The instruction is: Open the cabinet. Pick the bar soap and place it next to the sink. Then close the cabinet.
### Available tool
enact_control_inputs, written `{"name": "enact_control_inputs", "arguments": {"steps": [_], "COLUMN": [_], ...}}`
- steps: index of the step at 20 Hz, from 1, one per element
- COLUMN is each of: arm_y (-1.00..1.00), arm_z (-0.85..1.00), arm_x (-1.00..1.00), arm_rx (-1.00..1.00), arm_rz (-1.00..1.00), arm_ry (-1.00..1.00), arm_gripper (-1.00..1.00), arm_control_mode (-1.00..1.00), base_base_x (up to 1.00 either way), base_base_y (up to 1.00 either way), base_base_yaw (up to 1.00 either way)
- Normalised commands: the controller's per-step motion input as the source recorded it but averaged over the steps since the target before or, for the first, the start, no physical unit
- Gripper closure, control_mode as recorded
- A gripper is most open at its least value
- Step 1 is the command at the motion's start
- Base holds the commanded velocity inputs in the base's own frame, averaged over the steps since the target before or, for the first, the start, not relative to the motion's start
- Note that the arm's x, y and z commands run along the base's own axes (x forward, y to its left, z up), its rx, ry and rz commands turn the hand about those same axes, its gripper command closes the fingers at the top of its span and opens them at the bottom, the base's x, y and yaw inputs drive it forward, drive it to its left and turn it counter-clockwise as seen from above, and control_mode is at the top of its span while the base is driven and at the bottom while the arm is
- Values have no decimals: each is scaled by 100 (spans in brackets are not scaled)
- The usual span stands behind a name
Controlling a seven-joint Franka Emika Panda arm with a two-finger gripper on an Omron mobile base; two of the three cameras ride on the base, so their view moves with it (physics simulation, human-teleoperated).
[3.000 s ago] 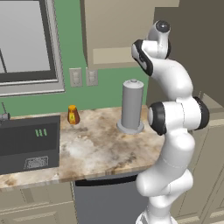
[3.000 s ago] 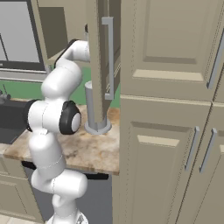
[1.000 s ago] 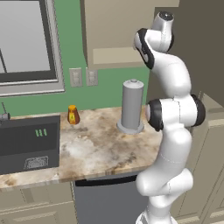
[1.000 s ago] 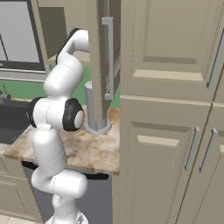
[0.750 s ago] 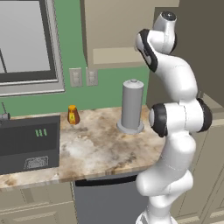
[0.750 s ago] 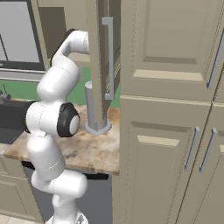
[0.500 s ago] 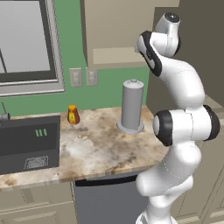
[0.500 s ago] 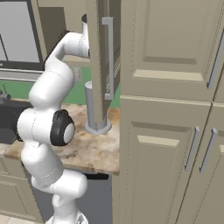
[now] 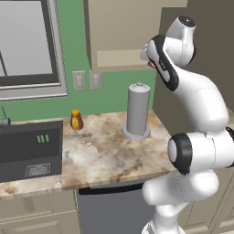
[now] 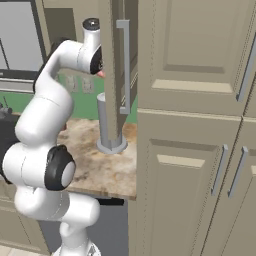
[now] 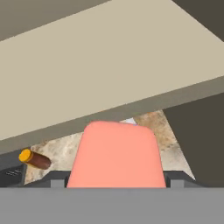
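The beige cabinet (image 9: 119, 33) hangs above the counter with its door (image 10: 116, 75) swung open, edge-on in the right base view, its silver bar handle (image 10: 124, 65) facing me. The salmon-pink bar soap (image 11: 116, 155) sits between the fingertips of my gripper (image 11: 116, 180), which is shut on it. A sliver of the soap (image 10: 101, 73) shows beside the door edge. The hand (image 9: 147, 52) is level with the cabinet's bottom edge, above the counter. In the hand view the cabinet's beige inner floor slopes above the soap.
A grey cylinder (image 9: 137, 111) stands on the marbled counter (image 9: 100, 155) below the hand. An amber jar (image 9: 76, 120) sits near the wall, beside the dark sink (image 9: 27, 151) at the left. Tall beige cabinets (image 10: 200, 125) stand at the right.
The arm's elbow and upper links have swung to the right and come down. The hand stays by the cabinet's bottom edge with the soap in it.
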Motion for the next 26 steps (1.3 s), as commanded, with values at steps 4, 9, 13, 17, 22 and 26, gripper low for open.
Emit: {"name": "enact_control_inputs", "arguments": {"steps": [4, 9, 13, 17, 22, 26], "arm_y": [31, 37, 41, 45, 44, 45], "arm_z": [0, -3, -15, -30, -41, -41], "arm_x": [-62, -66, -69, -67, -55, -22], "arm_rx": [8, 3, 0, 0, 0, 0], "arm_rz": [0, 0, 0, 0, 0, -1], "arm_ry": [14, 8, 0, 0, -1, 0], "arm_gripper": [100, 100, 100, 100, 100, 100], "arm_control_mode": [-100, -100, -100, -100, -100, -100], "base_base_x": [0, 0, 0, 0, 0, 0], "base_base_y": [0, 0, 0, 0, 0, 0], "base_base_yaw": [0, 0, 0, 0, 0, 0]}}
